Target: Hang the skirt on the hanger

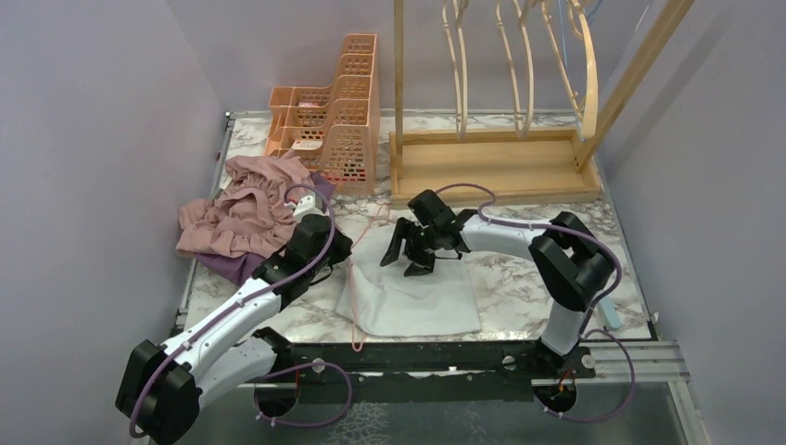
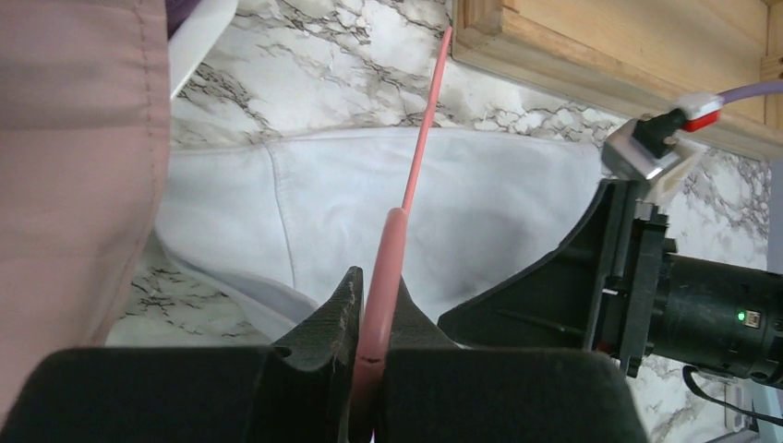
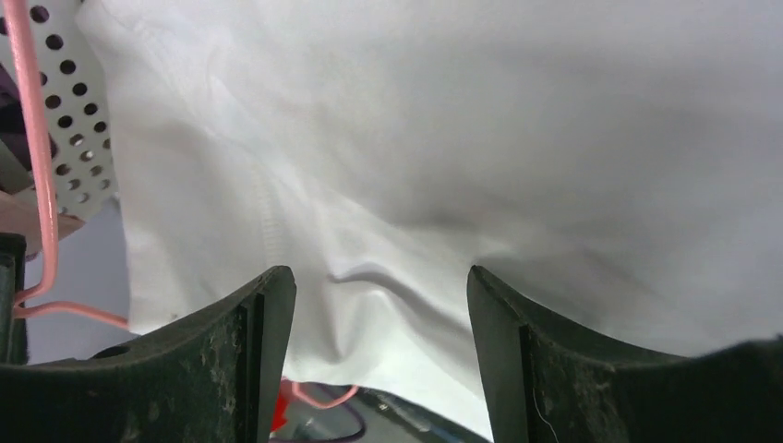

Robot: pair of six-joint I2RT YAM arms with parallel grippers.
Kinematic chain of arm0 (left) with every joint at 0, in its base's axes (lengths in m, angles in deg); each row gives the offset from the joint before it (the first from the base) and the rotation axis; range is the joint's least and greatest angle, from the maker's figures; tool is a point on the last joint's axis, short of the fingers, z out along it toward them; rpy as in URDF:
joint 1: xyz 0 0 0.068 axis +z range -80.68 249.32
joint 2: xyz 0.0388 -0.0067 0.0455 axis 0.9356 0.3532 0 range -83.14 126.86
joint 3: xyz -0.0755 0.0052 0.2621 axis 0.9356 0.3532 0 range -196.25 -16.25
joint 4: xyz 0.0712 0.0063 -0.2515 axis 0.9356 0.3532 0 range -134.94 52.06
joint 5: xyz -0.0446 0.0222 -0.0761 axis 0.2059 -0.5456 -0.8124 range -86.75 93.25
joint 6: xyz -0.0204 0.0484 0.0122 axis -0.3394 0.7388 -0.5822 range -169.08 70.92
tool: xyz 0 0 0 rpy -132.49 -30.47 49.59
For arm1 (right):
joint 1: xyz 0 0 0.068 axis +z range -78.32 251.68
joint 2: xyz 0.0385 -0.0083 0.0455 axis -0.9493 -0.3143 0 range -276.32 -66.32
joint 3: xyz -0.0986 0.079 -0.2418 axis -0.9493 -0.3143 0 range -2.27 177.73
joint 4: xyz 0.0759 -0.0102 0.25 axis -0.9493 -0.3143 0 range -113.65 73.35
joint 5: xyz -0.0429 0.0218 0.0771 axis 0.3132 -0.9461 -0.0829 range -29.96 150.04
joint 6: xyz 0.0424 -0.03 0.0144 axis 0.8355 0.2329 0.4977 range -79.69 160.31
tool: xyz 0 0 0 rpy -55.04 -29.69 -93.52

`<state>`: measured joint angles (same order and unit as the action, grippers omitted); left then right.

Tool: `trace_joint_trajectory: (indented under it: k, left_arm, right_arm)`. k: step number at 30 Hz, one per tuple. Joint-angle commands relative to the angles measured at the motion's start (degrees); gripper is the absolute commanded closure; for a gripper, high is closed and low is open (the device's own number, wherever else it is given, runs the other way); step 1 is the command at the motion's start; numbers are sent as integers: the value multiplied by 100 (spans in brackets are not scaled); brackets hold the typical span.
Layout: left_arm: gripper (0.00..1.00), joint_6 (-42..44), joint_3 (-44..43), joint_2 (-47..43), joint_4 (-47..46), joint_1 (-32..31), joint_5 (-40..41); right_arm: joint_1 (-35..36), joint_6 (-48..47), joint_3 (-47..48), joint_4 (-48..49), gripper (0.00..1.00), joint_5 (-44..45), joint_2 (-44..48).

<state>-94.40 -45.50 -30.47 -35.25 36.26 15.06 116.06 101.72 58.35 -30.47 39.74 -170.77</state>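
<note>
A white skirt (image 1: 422, 298) lies flat on the marble table between the two arms. A thin pink hanger (image 1: 356, 320) runs along the skirt's left edge, one end toward the back. My left gripper (image 1: 339, 250) is shut on the hanger (image 2: 406, 198), which passes up between its jaws (image 2: 374, 318) over the skirt (image 2: 489, 203). My right gripper (image 1: 413, 256) hangs open just above the skirt. In the right wrist view its fingers (image 3: 380, 286) straddle a raised fold of the white skirt (image 3: 462, 138) without touching it, and the hanger (image 3: 37, 166) shows at the left.
A heap of dusty-pink and purple clothes (image 1: 246, 211) lies at the left, beside my left arm. An orange perforated organiser (image 1: 335, 120) stands at the back. A wooden rack (image 1: 496, 162) with wooden hangers (image 1: 519, 56) fills the back right.
</note>
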Motion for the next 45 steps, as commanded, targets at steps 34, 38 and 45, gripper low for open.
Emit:
trace_joint_trajectory:
  k: [34,38,45]
  left_arm:
    - [100,-3589,-2583,3165,2770,-3192,3349]
    - [100,-3543,-2800,3164,3070,-3199,3398]
    - [100,-3771,-2928,3238,3449,-3216,3359]
  right_arm:
    - [-26,373,-1309,-1887,38,2878,2594]
    - [-26,23,-1332,-1867,38,3077,3082]
    - [-26,-113,-1499,-1785,38,3064,3244]
